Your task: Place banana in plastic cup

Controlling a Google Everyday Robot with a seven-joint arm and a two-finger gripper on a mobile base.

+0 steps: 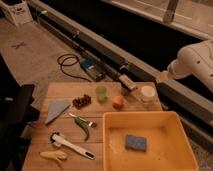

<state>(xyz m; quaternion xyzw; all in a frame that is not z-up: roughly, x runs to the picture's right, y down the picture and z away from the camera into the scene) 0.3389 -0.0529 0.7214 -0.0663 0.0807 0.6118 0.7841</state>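
Hanging beyond the table's far right corner, the gripper point(163, 76) sits at about 2 o'clock in the camera view, at the tip of the white arm point(197, 59) that reaches in from the right edge. It is off the wooden table point(62, 91), at roughly 1 o'clock from the white round container point(148, 92) and apart from it. How wide the claw stands, and whether it has hold of anything, cannot be told from this view.

The banana point(53, 155) lies flat at the table's near left corner, about 7 o'clock on the tabletop, well apart from the gripper. Just beside it, at its 1 o'clock, lies the white-handled utensil point(72, 145), and further along the same line lies the green pepper point(82, 128).

The plastic cup point(101, 93) stands upright near the table's far edge, about 12 o'clock on the tabletop. A dark red bunch of grapes point(81, 101) lies at its 8 o'clock. The orange fruit point(118, 102) sits at its 4 o'clock, near but not touching. A grey wedge-shaped piece point(56, 110) lies towards the left edge, at 9 o'clock. The large yellow tub point(170, 140) fills the near right part of the table, about 5 o'clock, with a blue sponge point(135, 142) lying on its floor.
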